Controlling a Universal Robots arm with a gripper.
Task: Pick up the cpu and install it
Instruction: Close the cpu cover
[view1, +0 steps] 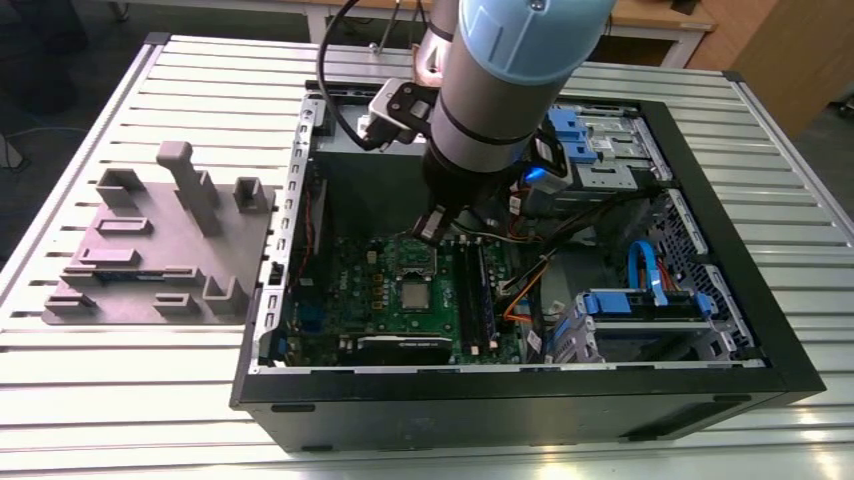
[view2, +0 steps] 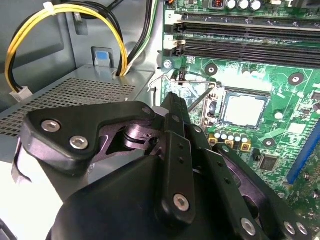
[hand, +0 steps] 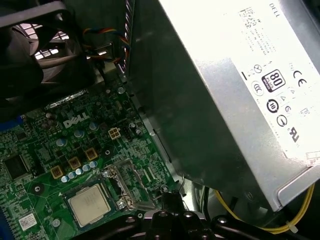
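Cpu (view2: 243, 109): flat silver square at the green motherboard's (view2: 282, 136) middle.
Gripper (view2: 172, 101): matte black linkage; jaws, shut on nothing.

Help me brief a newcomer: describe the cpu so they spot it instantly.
Inside the open computer case, find the green motherboard. Near its middle lies the cpu, a small flat square. Its plain silvery top sets it apart from the dark chips around it.

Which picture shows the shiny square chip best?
The first wrist view: the cpu lies whole and close. The second wrist view shows it washed bright; the exterior view shows it far off.
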